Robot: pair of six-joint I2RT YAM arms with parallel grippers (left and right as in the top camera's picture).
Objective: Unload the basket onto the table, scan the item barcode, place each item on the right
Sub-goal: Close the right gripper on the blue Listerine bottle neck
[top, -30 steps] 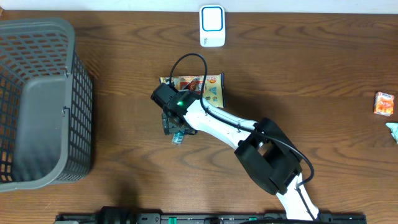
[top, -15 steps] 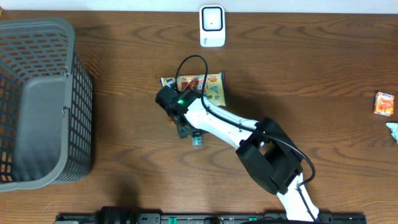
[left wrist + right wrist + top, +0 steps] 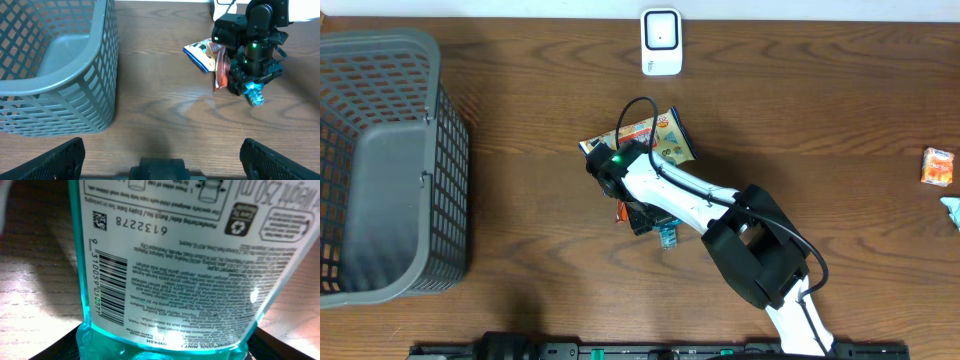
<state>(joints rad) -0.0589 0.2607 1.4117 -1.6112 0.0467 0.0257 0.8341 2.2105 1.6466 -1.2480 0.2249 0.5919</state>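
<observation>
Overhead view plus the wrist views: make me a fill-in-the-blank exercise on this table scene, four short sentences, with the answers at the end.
1. The grey plastic mesh basket stands at the ____ edge of the brown wooden table.
2. The right pincer grips a teal clear plastic ____.
3. Its white label carries a black-barred ____.
4. The small orange packet lies near the table's ____ edge.
Missing words: left; bottle; barcode; right.

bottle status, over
Right claw shut on bottle, barcode facing wrist camera. Left claw open. Scanner at far edge, snack pack lying between.
</observation>
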